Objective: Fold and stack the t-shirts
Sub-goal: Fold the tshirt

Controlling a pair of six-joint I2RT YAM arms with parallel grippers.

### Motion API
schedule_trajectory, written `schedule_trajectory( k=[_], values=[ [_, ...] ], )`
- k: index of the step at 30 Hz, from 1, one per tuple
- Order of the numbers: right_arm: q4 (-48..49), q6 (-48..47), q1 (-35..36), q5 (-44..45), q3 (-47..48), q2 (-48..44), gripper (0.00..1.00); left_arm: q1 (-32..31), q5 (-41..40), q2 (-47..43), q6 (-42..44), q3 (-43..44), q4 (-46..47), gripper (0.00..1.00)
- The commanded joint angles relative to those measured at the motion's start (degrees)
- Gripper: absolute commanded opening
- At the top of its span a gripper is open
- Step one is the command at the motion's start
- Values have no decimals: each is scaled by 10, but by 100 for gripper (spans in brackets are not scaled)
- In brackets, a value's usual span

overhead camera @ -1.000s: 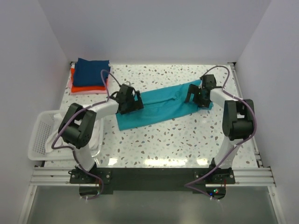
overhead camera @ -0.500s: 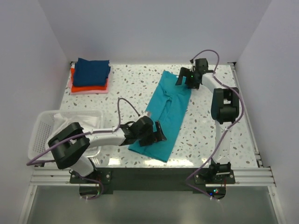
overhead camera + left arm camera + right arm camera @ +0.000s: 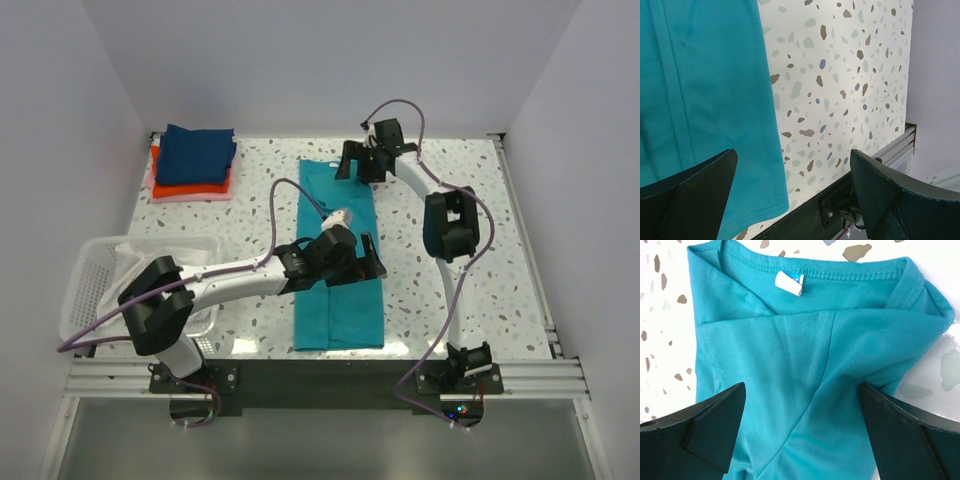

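Swung round since a second ago, the long teal cloth t-shirt [image 3: 338, 310] now lies as a narrow strip running straight from the near edge of the speckled white table [image 3: 480, 250] toward the back; before, it lay slantwise. Nearest me is its hem. Over its middle, at the right edge, hangs the left gripper [image 3: 368, 262], jaws spread wide with nothing between them. Farther back the right gripper [image 3: 343, 167] hovers over the collar and its small white label [image 3: 789, 283], equally splayed and empty. Both have let go, so I'd judge the shirt squared up for a crosswise fold. Far left waits the folded stack [image 3: 195, 160], navy on orange-red on pink.
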Motion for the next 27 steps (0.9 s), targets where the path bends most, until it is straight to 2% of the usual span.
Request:
schedule_trajectory(
  k=[1, 6, 9, 12, 13, 15, 16, 19, 23, 27],
  values=[
    [-33, 16, -11, -27, 55, -19, 99, -3, -52, -44, 35, 27, -52, 100],
    [-54, 6, -6, 8, 34, -126, 99, -4, -134, -126, 40, 5, -149, 100],
    [-56, 8, -7, 51, -20, -208, 99, -4, -170, -191, 29, -50, -195, 100],
    [-58, 23, -6, 93, -123, -285, 99, -3, -188, -247, 5, -103, -245, 100],
    [-52, 35, -6, 99, -201, -337, 99, -4, -187, -257, -4, -118, -264, 100],
    [-14, 45, -6, 107, -288, -401, 99, -3, -172, -283, -7, -145, -272, 100],
    [-2, 56, -6, 112, -374, -461, 99, -3, -165, -293, -14, -170, -275, 100],
    [25, 78, -6, 129, -515, -546, 99, -4, -131, -309, -5, -213, -265, 100],
    [35, 95, -6, 149, -647, -675, 99, -3, -72, -324, 17, -259, -206, 98],
    [43, 114, -6, 141, -735, -736, 99, -3, -24, -319, 15, -300, -178, 96]
  ],
)
